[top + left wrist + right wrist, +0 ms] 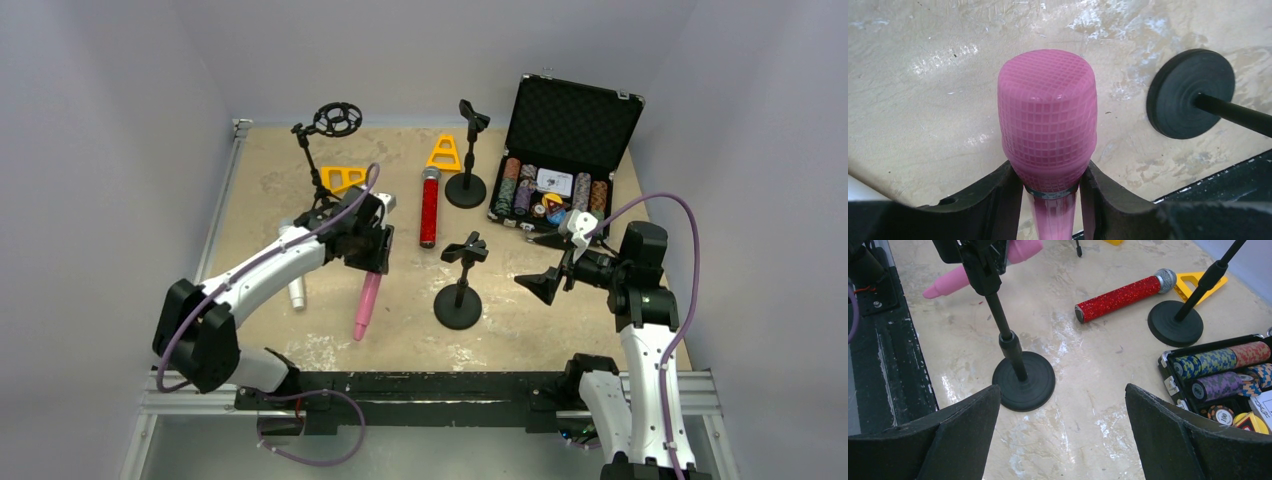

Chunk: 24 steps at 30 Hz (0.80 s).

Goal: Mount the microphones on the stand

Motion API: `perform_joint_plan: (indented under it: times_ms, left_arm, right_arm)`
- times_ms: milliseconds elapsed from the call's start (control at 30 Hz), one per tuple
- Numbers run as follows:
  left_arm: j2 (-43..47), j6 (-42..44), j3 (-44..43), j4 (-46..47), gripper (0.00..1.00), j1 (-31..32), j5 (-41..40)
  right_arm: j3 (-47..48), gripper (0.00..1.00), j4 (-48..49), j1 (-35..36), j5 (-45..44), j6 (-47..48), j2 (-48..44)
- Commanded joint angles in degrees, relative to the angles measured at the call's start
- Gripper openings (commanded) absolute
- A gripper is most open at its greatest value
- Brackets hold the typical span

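Note:
My left gripper [366,248] [1050,172] is shut on the all-pink microphone [368,300] [1048,120], its jaws pinching the neck just under the mesh head. The body slants down toward the table's near side; in the right wrist view the pink microphone [955,280] shows behind the near stand. That near stand [459,290] [1018,365] [1190,93], with its clip on top, rises to the right of the pink microphone. The glittery red microphone [429,207] [1120,297] lies flat mid-table. The white microphone [296,290] lies partly under my left arm. My right gripper [555,262] [1062,387] is open and empty, right of the near stand.
A second clip stand [466,160] [1175,322] stands at the back. A stand with a round shock mount [335,120] is at the back left. Two yellow triangles [444,152] [342,177] lie near them. An open black case of poker chips [560,150] [1218,375] sits at the right.

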<state>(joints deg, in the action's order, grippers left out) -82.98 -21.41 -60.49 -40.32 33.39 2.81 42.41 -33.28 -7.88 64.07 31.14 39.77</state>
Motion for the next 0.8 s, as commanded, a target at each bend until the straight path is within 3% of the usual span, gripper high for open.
perform_joint_plan:
  times_ms: [0,200,500,767]
  left_arm:
    - [7.5,2.0,0.6,1.6,0.00,0.1,2.0]
    - [16.9,5.0,-0.1,1.1,0.00,0.0,4.1]
    - [32.1,18.3,0.5,2.1,0.00,-0.1,13.6]
    - [41.3,26.7,3.8,4.2,0.00,-0.2,18.7]
  right_arm:
    - [2.4,0.98,-0.4,0.1,0.9,0.9,0.3]
    - [2.3,0.98,-0.5,0.2,1.1,1.0,0.3]
    - [2.5,0.98,-2.4,0.2,3.7,3.9,0.0]
    - [4.0,0.98,-7.8,0.2,5.6,12.6,0.5]
